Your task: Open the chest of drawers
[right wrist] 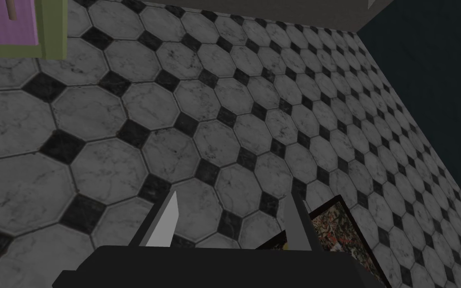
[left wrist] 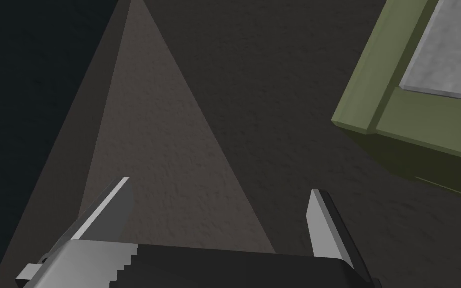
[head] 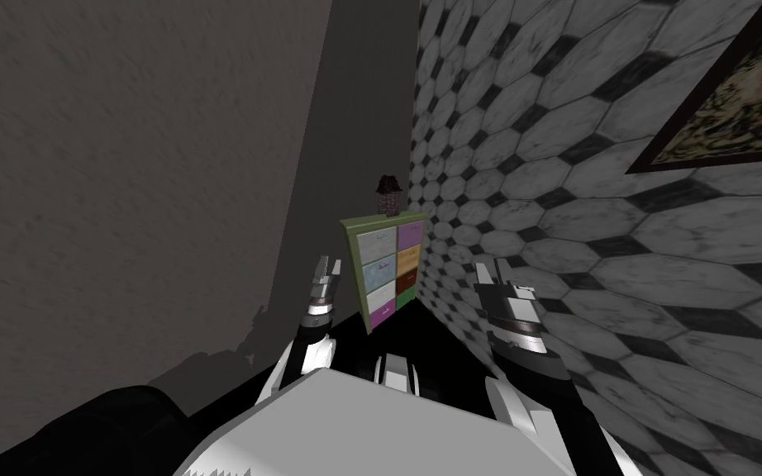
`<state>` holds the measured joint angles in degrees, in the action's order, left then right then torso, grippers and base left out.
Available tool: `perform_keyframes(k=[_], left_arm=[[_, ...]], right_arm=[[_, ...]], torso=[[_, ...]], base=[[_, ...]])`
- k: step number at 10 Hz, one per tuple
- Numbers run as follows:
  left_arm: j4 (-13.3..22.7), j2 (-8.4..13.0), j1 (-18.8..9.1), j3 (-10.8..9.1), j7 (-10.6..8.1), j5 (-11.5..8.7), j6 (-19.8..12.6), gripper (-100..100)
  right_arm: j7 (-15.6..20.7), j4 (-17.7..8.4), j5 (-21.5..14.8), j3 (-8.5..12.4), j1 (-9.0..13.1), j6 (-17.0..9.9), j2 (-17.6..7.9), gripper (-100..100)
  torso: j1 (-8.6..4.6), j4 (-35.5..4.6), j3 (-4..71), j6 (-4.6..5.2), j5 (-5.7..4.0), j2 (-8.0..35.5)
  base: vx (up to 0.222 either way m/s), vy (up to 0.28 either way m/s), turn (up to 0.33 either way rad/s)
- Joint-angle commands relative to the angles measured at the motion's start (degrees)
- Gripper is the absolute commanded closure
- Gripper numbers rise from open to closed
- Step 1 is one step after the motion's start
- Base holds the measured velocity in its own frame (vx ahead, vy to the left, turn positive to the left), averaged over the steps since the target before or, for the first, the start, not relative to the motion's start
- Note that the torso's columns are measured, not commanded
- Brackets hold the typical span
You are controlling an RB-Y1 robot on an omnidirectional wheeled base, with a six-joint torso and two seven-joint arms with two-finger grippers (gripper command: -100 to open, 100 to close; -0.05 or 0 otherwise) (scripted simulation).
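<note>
Chest of drawers (head: 386, 268) seen ahead in corner, between plain grey wall (head: 123, 165) and tiled wall (head: 586, 207). Green frame, drawer fronts in several colours, all seemingly shut. Small dark object (head: 388, 195) set on its top. Left gripper (head: 326, 273) held short of chest, off its left edge, fingers spread apart, chest untouched. Right gripper (head: 495, 277) held beside tiled wall, fingers likewise apart. Framed picture (head: 735, 91) hung on tiled wall.

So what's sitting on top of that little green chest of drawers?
A small dark object stands on the chest of drawers; it is too small to identify. All drawers look shut, so their contents are hidden.
</note>
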<state>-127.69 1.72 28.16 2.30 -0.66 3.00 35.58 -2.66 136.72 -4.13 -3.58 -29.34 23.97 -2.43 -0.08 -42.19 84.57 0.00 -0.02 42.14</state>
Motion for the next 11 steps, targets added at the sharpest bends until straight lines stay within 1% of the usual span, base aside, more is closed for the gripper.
perform_keyframes(k=[1,3,5,8,11], left_arm=[[1.9,3.1,-0.1,-0.50,-0.36,-0.8,-0.5,-100],[3.9,4.8,-0.3,-1.01,-0.70,-1.6,-0.8,-100],[6.0,5.9,-0.5,-1.57,-1.08,-2.5,-1.2,-100],[9.3,7.0,-0.7,-2.46,-1.68,-3.9,-1.7,-100],[12.4,7.5,-1.0,-3.32,-2.26,-5.2,-2.3,-100]], right_arm=[[0.0,0.0,0.0,0.0,0.0,0.0,0.0,0],[0.0,0.0,0.0,0.0,0.0,0.0,0.0,0],[0.0,0.0,0.0,0.0,0.0,0.0,0.0,0],[0.0,0.0,0.0,0.0,0.0,0.0,0.0,0],[0.0,0.0,0.0,0.0,0.0,0.0,0.0,0]], torso=[[0.00,0.0,0.0,0.00,0.00,0.0],[0.07,-0.1,0.0,0.00,0.02,0.1],[0.08,-0.1,0.0,0.00,0.02,0.2],[0.07,-0.1,0.0,0.00,0.02,0.1],[0.08,-0.1,0.0,0.00,0.02,0.2]], base=[[0.080,-0.061,0.034],[0.082,-0.074,0.044],[0.074,-0.077,0.047],[0.100,-0.085,0.048],[0.082,-0.090,0.051]])
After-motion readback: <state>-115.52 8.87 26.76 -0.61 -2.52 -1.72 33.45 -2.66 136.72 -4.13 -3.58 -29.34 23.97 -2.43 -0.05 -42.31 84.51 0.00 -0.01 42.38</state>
